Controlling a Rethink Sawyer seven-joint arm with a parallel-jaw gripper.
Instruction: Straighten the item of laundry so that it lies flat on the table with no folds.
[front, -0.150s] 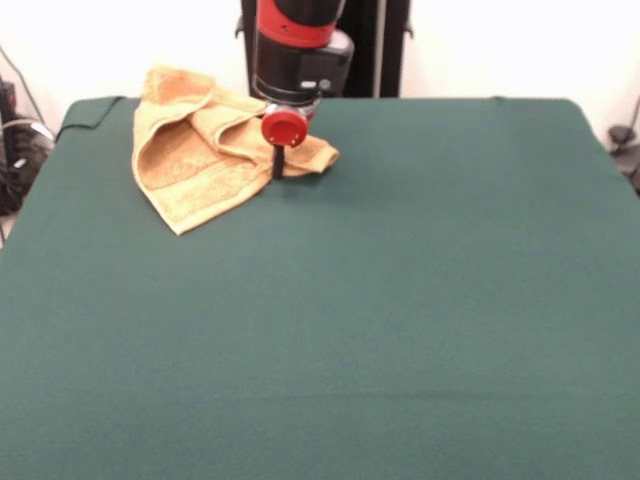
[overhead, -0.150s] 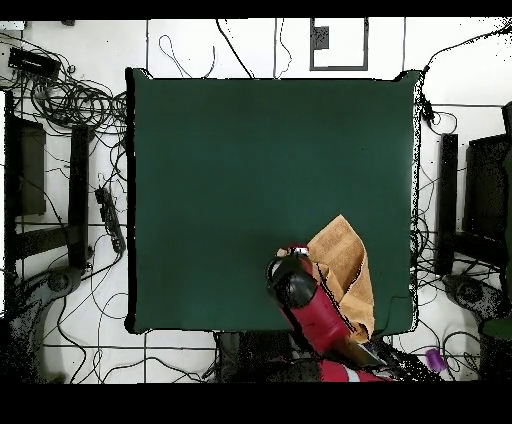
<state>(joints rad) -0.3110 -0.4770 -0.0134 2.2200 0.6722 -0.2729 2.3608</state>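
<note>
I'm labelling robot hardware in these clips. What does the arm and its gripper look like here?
The arm is a thick round body, red above and glossy black below, with a small pale marking on the black housing. A round red disc sits at its lower end, and the gripper below it is thin and black. From overhead the arm shows red and black too.

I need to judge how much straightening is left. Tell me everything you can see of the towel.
The towel is an orange-tan terry cloth with paler woven bands near its edges. It lies crumpled, not flat: layers fold over each other and raised ridges run across its middle. One corner points toward the table's open middle. It sits on the dark green cloth near the table's edge on the robot's side, toward one corner. The gripper is down at the towel's edge; whether its jaws pinch the cloth cannot be told. No tag is visible.
</note>
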